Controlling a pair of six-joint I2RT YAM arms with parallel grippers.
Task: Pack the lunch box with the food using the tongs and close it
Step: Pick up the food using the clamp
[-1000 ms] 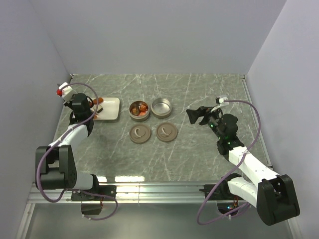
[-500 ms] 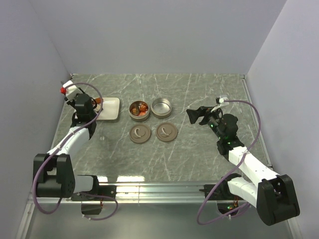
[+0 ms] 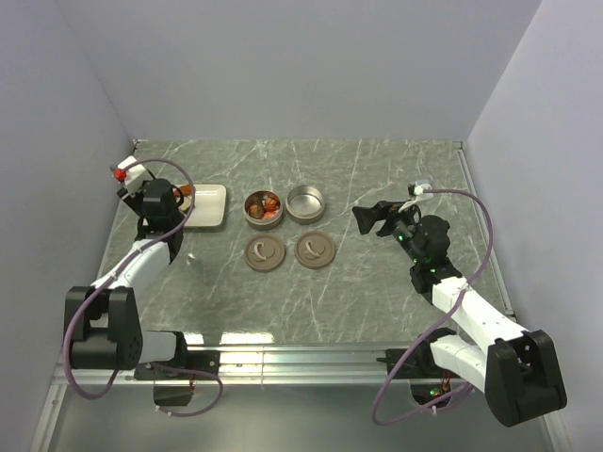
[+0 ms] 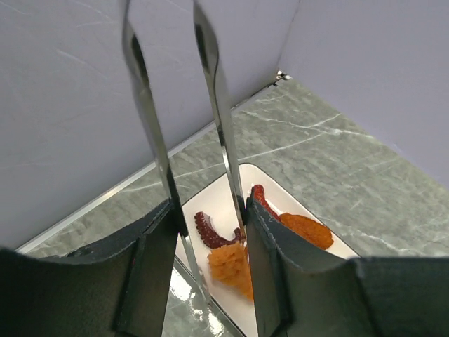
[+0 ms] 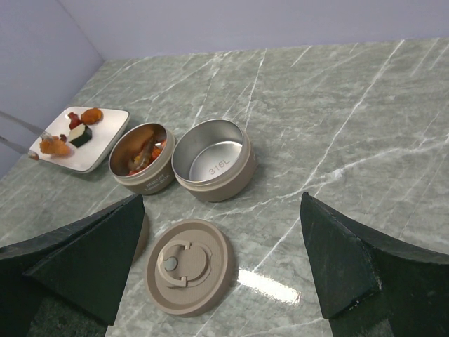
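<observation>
A desk (image 3: 377,282) with a grey-green marble pattern, veined in white, fills the middle of the scene. A white rectangular plate (image 3: 212,212) with rounded corners lies flat on its far left part, near the left wall (image 3: 47,141). Plain pale walls close the desk in: the left one, a back wall (image 3: 301,66) along the far edge and a right wall (image 3: 556,141). A silver metal rail (image 3: 301,356) runs along the near edge, and a thin metal strip (image 4: 91,203) lines the foot of the left wall.

White arms (image 3: 476,320), black joints (image 3: 429,247) and claws (image 3: 374,218), looped lilac cables (image 3: 486,252).
</observation>
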